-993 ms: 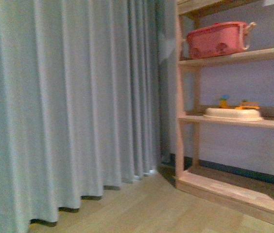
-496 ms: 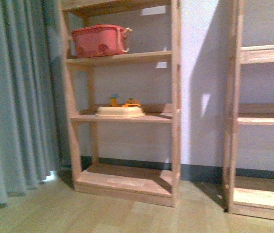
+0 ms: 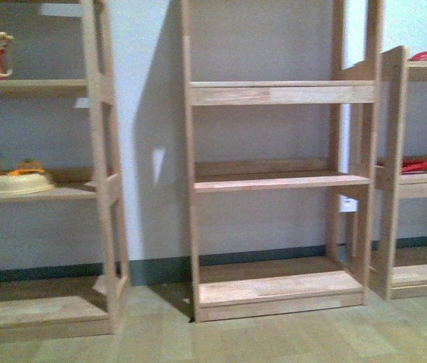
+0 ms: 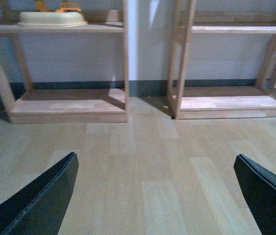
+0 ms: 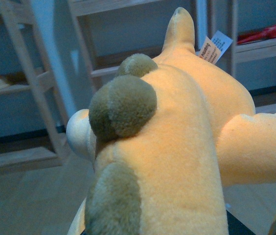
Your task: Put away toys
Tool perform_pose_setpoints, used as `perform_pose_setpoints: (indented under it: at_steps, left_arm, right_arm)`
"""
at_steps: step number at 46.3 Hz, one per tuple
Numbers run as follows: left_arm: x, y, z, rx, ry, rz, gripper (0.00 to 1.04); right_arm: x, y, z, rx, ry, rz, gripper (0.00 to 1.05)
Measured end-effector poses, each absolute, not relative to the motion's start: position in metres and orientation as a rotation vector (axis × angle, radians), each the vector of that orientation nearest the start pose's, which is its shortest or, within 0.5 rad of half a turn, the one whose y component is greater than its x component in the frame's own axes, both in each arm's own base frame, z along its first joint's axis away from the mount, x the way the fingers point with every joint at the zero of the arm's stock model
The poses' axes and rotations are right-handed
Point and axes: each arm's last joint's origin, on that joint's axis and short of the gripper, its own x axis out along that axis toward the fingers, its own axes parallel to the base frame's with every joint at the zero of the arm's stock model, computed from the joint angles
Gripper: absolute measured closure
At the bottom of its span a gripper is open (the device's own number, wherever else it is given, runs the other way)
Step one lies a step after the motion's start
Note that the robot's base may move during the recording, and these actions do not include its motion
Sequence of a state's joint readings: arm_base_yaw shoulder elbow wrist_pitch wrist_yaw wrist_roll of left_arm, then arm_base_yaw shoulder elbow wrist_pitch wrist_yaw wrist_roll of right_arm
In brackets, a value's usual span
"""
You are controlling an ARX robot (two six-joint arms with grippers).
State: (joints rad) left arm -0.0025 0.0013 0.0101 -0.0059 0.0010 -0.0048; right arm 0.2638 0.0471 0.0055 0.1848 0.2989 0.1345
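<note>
Plush fills the right wrist view: the plush toy point(image 5: 177, 147), orange-yellow with olive patches and a paper tag point(image 5: 215, 46) in the upper right, hangs above the floor point(image 4: 143, 171). A sliver of it also shows at the right edge of the front view. Beneath it the right end effector point(image 5: 255, 227) is almost wholly hidden, so I only judge that it is closed on the body. The toy looks light, soft, squashy and unbreakable. A hold round the thick torso should serve better than a floppy limb. In its own view the left end effector point(image 4: 155, 157) gapes wide, holding nothing. Beyond, at the centre of the front view, stands a wooden shelf unit point(image 3: 278, 181).
</note>
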Motion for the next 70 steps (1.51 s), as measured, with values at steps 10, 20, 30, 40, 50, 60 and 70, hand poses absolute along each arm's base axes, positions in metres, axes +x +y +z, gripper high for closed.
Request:
perform_pose_setpoints:
  at_steps: [10, 20, 30, 40, 50, 60, 70]
  left_arm:
    - [0.0972, -0.0004, 0.1663, -0.004, -0.003, -0.005, 0.06]
    - [0.0972, -0.0003, 0.1663, -0.004, -0.003, -0.003, 0.06]
    - [0.0972, -0.0003, 0.1663, -0.004, -0.003, -0.003, 0.06]
    - [0.0972, -0.0003, 0.1663, -0.004, -0.003, -0.003, 0.06]
    - [0.0972, -0.0003, 0.1663, -0.004, -0.003, -0.003, 0.06]
    - [0.0972, -0.0003, 0.1663, -0.004, -0.003, -0.003, 0.06]
    - [0.0972, -0.0003, 0.1663, -0.004, -0.003, -0.003, 0.06]
  right_arm:
    - [0.0967, 0.0171, 0.1795, 0.175, -0.142, -0.029, 0.85]
    - [0.0967, 0.0174, 0.1795, 0.174, -0.141, -0.022, 0.85]
    - [0.0967, 0.0174, 0.1795, 0.174, -0.141, -0.022, 0.85]
    - [0.0967, 0.0174, 0.1795, 0.174, -0.141, -0.022, 0.85]
    - [0.0967, 0.0174, 0.1795, 0.174, -0.141, -0.022, 0.85]
    - [0.0967, 0.0174, 0.1794, 0.174, -0.141, -0.023, 0.85]
    - [0.0967, 0.0174, 0.1794, 0.174, -0.141, -0.022, 0.85]
